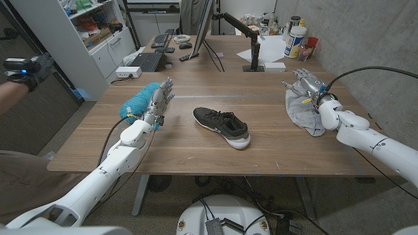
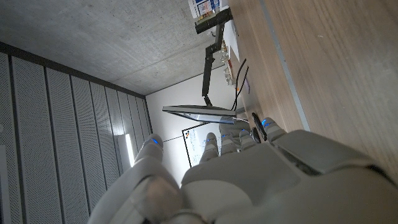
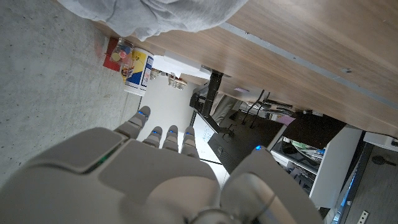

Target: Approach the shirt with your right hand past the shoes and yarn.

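A grey shirt point(image 1: 304, 109) lies crumpled on the table's right side; its cloth point(image 3: 168, 15) also hangs into the right wrist view. My right hand point(image 1: 310, 84) stands just over the shirt's far part, fingers apart and holding nothing. A black shoe with a white sole point(image 1: 222, 126) lies at the table's middle, to the left of that hand. A ball of turquoise yarn point(image 1: 140, 101) sits on the left side. My left hand point(image 1: 159, 101) is upright right beside the yarn, fingers spread and empty.
At the back of the wooden table point(image 1: 196, 153) stand a monitor on an arm point(image 1: 210, 29), keyboards point(image 1: 148, 61), white papers point(image 1: 264, 52) and several bottles point(image 1: 297, 38). A concrete wall point(image 1: 366, 39) runs close along the right edge. A person's gloved hand point(image 1: 26, 68) shows at far left.
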`<state>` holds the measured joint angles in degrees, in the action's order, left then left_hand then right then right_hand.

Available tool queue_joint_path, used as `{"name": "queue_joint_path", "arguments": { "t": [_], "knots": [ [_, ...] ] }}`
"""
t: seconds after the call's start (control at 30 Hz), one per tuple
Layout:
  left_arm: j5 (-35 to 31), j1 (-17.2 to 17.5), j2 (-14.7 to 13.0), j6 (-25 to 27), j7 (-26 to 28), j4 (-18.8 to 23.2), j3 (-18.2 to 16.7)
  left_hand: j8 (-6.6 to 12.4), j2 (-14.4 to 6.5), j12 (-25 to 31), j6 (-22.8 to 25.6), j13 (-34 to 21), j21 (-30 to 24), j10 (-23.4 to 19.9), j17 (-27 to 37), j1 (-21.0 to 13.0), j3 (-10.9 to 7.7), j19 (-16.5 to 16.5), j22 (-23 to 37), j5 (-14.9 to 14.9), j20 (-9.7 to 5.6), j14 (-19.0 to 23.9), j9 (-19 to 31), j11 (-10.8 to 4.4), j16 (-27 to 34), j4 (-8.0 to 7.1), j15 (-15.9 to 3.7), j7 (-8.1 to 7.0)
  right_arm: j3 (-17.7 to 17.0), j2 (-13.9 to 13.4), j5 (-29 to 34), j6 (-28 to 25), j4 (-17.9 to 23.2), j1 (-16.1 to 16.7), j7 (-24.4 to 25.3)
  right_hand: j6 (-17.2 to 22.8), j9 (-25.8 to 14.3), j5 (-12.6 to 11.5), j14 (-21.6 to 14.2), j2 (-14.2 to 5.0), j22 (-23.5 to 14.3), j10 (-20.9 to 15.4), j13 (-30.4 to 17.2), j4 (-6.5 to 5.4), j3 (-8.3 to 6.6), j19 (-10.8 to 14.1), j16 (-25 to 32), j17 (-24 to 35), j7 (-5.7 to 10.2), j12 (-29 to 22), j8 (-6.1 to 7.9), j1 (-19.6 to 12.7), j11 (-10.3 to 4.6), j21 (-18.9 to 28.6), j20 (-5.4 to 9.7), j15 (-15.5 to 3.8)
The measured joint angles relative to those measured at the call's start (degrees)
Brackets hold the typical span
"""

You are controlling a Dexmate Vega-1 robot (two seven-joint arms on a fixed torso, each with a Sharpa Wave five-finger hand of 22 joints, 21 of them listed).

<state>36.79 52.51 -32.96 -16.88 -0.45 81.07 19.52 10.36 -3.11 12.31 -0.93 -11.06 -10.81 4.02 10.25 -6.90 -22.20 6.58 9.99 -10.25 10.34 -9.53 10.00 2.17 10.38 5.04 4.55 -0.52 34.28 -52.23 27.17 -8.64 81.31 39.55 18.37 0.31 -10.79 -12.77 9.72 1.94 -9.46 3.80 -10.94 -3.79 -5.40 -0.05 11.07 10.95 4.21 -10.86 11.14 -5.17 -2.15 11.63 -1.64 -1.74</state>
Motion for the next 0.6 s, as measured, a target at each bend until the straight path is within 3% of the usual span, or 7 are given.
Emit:
{"name": "queue_joint_path", "arguments": {
  "t": [0.6],
  "knots": [
    [0.0,-0.1,-0.1,0.3,-0.3,0.0,0.0,0.00,0.0,0.2,0.0,0.0,0.0,-0.6,0.0,0.0,0.00,0.0,0.0,0.0,0.00,0.0,0.0,0.18,0.0,0.00,0.00,0.00,0.4,0.0,-1.7,-0.7,-2.3,-0.2,1.3,-0.2,0.0,0.0,0.0,-0.53,0.0,0.5,0.0,0.24,-0.25,0.2,0.0,0.0,0.21,0.0,0.00,-0.5,-0.52,0.0,-0.21,0.00]
  ]
}}
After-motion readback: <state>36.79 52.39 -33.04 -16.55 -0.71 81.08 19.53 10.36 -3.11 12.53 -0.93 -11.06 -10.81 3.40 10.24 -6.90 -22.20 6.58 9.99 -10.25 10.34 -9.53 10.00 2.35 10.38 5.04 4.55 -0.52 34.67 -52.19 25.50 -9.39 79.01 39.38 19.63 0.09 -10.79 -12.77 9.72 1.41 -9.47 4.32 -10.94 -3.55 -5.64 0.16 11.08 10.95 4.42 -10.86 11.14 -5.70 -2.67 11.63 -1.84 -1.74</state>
